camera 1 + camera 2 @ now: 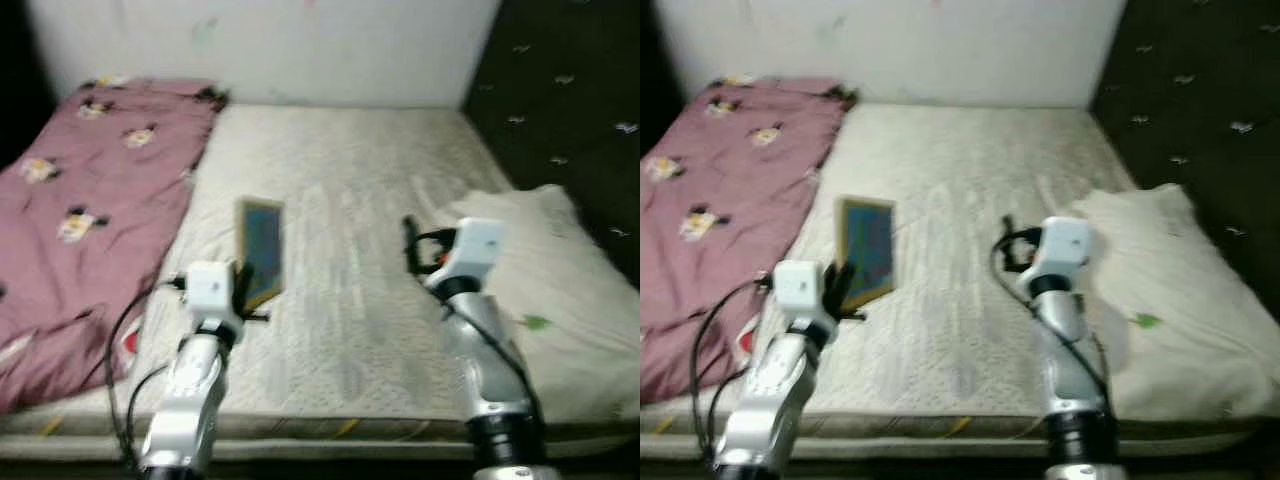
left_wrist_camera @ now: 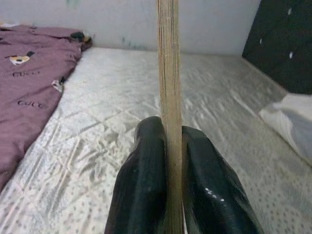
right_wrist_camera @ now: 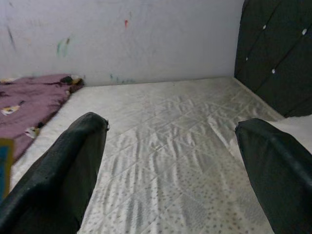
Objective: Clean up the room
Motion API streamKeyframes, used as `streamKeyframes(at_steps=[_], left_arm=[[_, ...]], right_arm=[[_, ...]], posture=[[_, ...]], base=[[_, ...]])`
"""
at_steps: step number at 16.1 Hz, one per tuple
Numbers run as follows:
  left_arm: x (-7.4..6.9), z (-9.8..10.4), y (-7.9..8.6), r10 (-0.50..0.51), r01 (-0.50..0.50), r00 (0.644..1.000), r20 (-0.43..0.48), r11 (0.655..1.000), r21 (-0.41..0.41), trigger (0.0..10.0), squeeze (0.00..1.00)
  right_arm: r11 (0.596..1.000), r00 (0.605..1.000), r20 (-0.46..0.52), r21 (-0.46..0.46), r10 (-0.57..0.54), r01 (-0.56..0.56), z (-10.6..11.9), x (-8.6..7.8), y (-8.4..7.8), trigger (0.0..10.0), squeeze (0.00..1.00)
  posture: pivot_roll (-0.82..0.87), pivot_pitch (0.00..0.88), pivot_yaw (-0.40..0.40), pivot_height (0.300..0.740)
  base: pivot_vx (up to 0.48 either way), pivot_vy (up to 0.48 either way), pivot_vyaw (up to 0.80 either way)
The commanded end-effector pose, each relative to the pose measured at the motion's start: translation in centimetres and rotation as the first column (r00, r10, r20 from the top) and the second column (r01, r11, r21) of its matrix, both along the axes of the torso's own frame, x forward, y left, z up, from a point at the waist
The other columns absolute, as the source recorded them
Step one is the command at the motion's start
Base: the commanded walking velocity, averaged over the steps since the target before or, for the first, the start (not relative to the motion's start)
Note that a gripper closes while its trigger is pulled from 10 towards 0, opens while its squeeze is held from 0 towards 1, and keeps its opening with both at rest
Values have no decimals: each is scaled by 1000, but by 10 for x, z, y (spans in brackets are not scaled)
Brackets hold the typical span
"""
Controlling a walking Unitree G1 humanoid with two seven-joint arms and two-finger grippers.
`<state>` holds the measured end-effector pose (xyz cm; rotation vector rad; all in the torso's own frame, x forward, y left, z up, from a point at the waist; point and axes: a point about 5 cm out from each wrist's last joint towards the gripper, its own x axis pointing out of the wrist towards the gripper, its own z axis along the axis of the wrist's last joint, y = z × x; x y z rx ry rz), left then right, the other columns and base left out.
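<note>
Book location: book (image 1: 261, 250), thin, blue cover, tan edges, held above mattress, left-centre of bed, near blanket's edge
Mattress: mattress (image 1: 340, 260), cream, quilted, biggest thing in view, runs from near edge to wall
Wall: wall (image 1: 270, 45), white, faint coloured marks, behind head of bed
Headboard panel: dark tufted panel (image 1: 570, 110), upright along robot's right side of bed
Blanket: pink blanket (image 1: 80, 220), small cartoon prints, covers left strip of mattress, crumpled at near end
Pillow: white pillow (image 1: 560, 300), lies on right side of mattress against dark panel, small green mark on it
Left arm: silver, cables looping beside it, reaches up from near edge toward book
Right arm: silver, raised over mattress between book and pillow
Left gripper: left gripper (image 2: 170, 161), both black fingers (image 2: 146, 185) clamped on book's lower edge, book seen edge-on and upright between them in wrist view
Right gripper: right gripper (image 3: 170, 161), fingers spread wide, nothing between them, hovers over bare mattress, apart from book
Book vs grippers: in left gripper's grip, well to the left of right gripper
Obstructions: blanket edge near book on left; pillow beside right arm; bare quilt stretch between the two grippers
</note>
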<state>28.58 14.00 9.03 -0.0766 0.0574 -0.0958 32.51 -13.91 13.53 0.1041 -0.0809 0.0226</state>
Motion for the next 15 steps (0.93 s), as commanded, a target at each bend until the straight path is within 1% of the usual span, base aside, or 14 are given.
streamKeyframes(at_steps=[1, 4, 10, 12, 13, 15], left_arm=[[3, 10, 2, 14, -14, 999, 47, 1000, -2, 10000, 0], [3, 9, 2, 12, -13, 999, 47, 1000, 12, 10000, 0], [3, 9, 1, 11, -11, 999, 46, 1000, 7, 10000, 0], [3, 9, 1, 10, -11, 999, 50, 1000, 5, 10000, 0], [3, 10, 1, 22, -21, 998, 60, 1000, -19, 10000, 0], [0, 11, 5, 50, -50, 996, 71, 999, -1, 10000, 0]], right_arm=[[1000, 1000, 13, -6, -6, 6, 4, 2, -3, 10000, 0], [1000, 1000, 12, -11, -5, 5, 4, 1, -4, 10000, 0], [1000, 1000, 10, -12, -4, 4, 3, 1, -3, 10000, 0], [1000, 1000, 7, -13, -3, 3, 2, 1, -3, 10000, 0], [1000, 1000, 5, -14, -2, 2, 1, 0, -3, 10000, 0], [1000, 1000, 4, -16, 1, -1, 0, -1, -3, 10000, 0]], posture=[[-4, 21, 20, 740], [-5, 22, 19, 740], [-5, 22, 19, 740], [-5, 22, 19, 740], [-5, 26, 18, 740], [-5, 26, 18, 740]], base=[[0, -341, 0], [0, -314, 0], [0, -334, 0], [0, 0, 0], [0, 0, 0], [0, 0, 0]])
